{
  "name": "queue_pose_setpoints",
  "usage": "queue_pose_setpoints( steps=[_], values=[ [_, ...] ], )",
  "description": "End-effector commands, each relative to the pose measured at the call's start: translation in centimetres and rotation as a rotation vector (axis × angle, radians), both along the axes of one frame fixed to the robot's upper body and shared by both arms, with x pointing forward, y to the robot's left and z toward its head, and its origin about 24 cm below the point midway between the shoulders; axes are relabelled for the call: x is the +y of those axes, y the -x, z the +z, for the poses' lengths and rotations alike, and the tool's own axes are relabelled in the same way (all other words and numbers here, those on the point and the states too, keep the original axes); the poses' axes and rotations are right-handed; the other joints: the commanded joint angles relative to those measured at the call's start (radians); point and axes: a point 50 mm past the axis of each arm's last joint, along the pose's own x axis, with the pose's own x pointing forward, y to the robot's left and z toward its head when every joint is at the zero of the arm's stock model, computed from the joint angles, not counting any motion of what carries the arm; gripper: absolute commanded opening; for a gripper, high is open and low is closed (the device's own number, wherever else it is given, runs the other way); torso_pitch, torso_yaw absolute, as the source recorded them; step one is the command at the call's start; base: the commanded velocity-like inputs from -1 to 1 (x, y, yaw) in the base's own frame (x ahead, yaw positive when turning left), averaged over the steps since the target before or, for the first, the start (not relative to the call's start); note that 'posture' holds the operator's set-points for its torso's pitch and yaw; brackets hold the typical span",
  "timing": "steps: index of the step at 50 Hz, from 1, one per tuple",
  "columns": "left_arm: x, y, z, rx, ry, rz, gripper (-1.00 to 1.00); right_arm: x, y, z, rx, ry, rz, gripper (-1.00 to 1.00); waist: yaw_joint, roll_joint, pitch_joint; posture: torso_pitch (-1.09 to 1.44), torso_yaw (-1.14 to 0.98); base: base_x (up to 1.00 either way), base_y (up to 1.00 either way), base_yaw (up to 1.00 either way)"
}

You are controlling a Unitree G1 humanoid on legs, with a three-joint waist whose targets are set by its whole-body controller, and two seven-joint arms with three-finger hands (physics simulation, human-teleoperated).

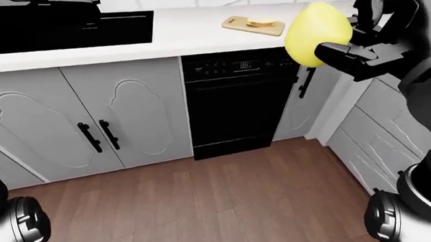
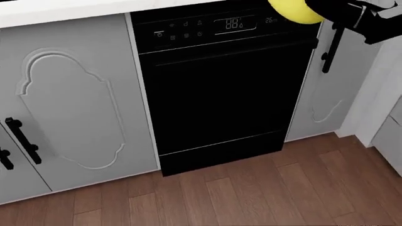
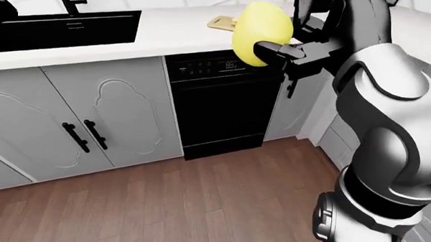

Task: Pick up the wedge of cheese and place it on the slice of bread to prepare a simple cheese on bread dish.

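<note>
At the far left of the left-eye view a black sink [image 1: 68,24] is set in the white counter [image 1: 175,33], above grey cabinet doors [image 1: 140,124]. Next comes the black dishwasher [image 1: 238,100]. On the counter above it lies a cutting board [image 1: 253,25] carrying the slice of bread [image 1: 262,21]. To the right, the right hand [image 1: 358,50] grasps the yellow wedge of cheese [image 1: 316,33] in the air, fingers clenched round it. I cannot tell the left hand's fingers; they do not show.

head view near, eyes wider, dishwasher [image 2: 220,89] shared
</note>
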Motion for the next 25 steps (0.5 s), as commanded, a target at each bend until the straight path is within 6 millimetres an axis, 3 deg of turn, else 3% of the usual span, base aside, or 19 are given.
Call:
queue_pose_setpoints(
  steps=[1, 4, 8, 9, 10, 11, 12, 13, 15, 21, 23, 24, 25],
  values=[
    [0.02, 0.87, 1.34, -0.073, -0.007, 0.001, 1.00, -0.45, 0.98, 1.87, -0.101, -0.007, -0.019, -1.00, -0.015, 0.024, -0.036, 0.00, 0.00, 0.00, -0.35, 0.00],
    [0.18, 0.76, 1.33, -0.075, -0.007, 0.001, 1.00, -0.53, 1.10, 2.00, -0.106, -0.006, -0.023, -1.00, -0.015, 0.013, -0.048, 0.00, 0.00, 0.00, -0.36, 0.00],
    [0.34, 0.40, 1.15, -0.074, -0.009, 0.002, 1.00, -0.33, 1.00, 1.95, -0.103, -0.003, -0.019, -1.00, -0.011, -0.033, -0.031, 0.00, 0.00, 0.00, -0.37, 0.00],
    [0.34, 0.45, 1.19, -0.075, -0.009, 0.001, 1.00, -0.28, 0.99, 1.94, -0.103, -0.001, -0.018, -1.00, -0.009, -0.054, -0.034, 0.00, 0.00, 0.00, -0.38, 0.00],
    [0.34, 0.51, 1.23, -0.075, -0.008, 0.001, 1.00, -0.27, 0.99, 1.93, -0.102, -0.001, -0.018, -1.00, -0.007, -0.090, -0.045, 0.00, 0.00, 0.00, -0.38, 0.00],
    [0.36, 0.54, 1.24, -0.076, -0.008, 0.002, 1.00, -0.26, 0.95, 1.88, -0.101, 0.000, -0.018, -1.00, -0.011, -0.143, -0.057, 0.00, 0.00, 0.00, -0.38, 0.00],
    [0.40, 0.52, 1.21, -0.075, -0.007, 0.002, 1.00, -0.28, 0.90, 1.87, -0.101, 0.001, -0.018, -1.00, -0.012, -0.091, -0.040, 0.00, 0.00, 0.00, -0.39, 0.00],
    [0.38, 0.54, 1.22, -0.075, -0.008, 0.002, 1.00, -0.28, 0.88, 1.88, -0.101, 0.002, -0.018, -1.00, -0.011, -0.102, -0.039, 0.00, 0.00, 0.00, -0.38, 0.00],
    [0.31, 0.58, 1.21, -0.074, -0.008, 0.001, 1.00, -0.27, 0.82, 1.81, -0.100, 0.001, -0.017, -1.00, -0.014, -0.083, -0.043, 0.00, 0.00, 0.00, -0.38, 0.00],
    [0.18, 0.92, 1.34, -0.074, -0.009, 0.001, 1.00, -0.11, 0.79, 1.77, -0.098, 0.003, -0.014, -1.00, -0.008, -0.025, -0.022, 0.00, 0.00, 0.00, -0.39, 0.00],
    [0.13, 0.92, 1.36, -0.075, -0.009, 0.002, 1.00, 0.02, 0.76, 1.79, -0.098, 0.006, -0.012, -1.00, -0.011, 0.005, -0.023, 0.00, 0.00, 0.00, -0.39, 0.00],
    [0.09, 0.88, 1.33, -0.074, -0.009, 0.001, 1.00, 0.03, 0.69, 1.72, -0.096, 0.006, -0.012, -1.00, -0.013, 0.031, -0.030, 0.00, 0.00, 0.00, -0.41, 0.00],
    [0.03, 0.87, 1.31, -0.073, -0.011, 0.001, 1.00, 0.02, 0.65, 1.68, -0.095, 0.006, -0.012, -1.00, -0.012, 0.018, -0.032, 0.00, 0.00, 0.00, -0.41, 0.00]
  ],
)
